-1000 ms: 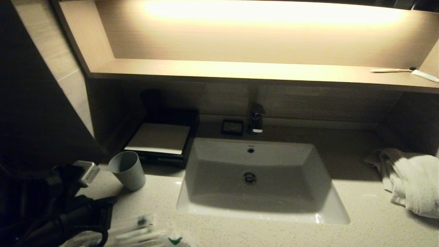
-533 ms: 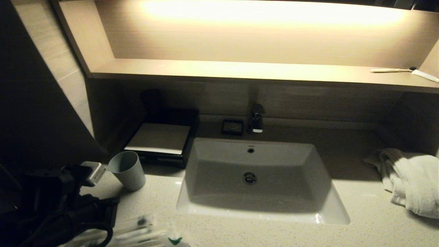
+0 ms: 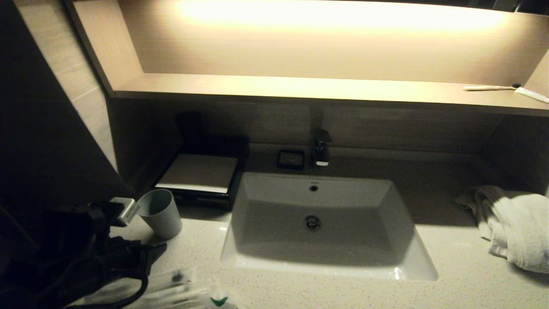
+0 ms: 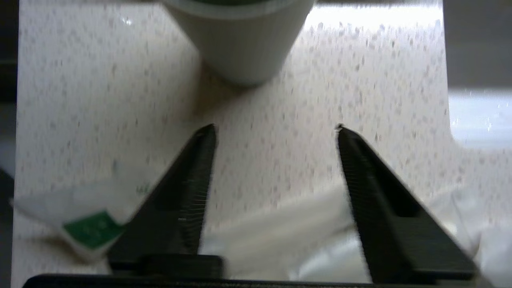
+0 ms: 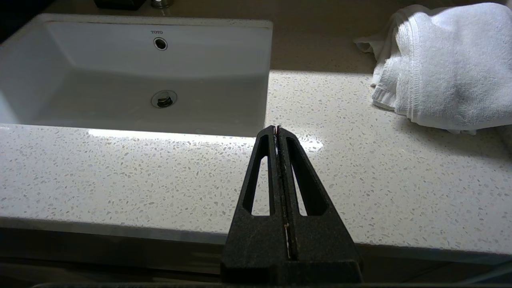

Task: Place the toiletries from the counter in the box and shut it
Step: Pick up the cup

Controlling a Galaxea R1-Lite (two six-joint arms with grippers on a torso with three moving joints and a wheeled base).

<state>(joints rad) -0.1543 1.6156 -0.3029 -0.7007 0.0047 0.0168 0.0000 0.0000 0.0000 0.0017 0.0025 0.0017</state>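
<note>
Stretching ahead of both grippers, the counter (image 3: 450, 274) carries the white basin (image 3: 317, 223), with the box (image 3: 199, 174) far beyond the left gripper (image 4: 276, 128), against the back wall and shut. A white towel (image 5: 436, 64) lies ahead and to the outer side of the right gripper (image 5: 277, 128), whose fingers are pressed together over the counter's front edge. The pale cup (image 4: 238, 40) stands just beyond the left gripper's spread, empty fingers. The toiletries (image 4: 280, 236) lie under and beside those fingers, one green-marked sachet (image 4: 86, 230) at one finger's outer side.

Black wedge-shaped claw (image 4: 276, 128) fingers (image 4: 192, 180), ribbed inner faces
</note>
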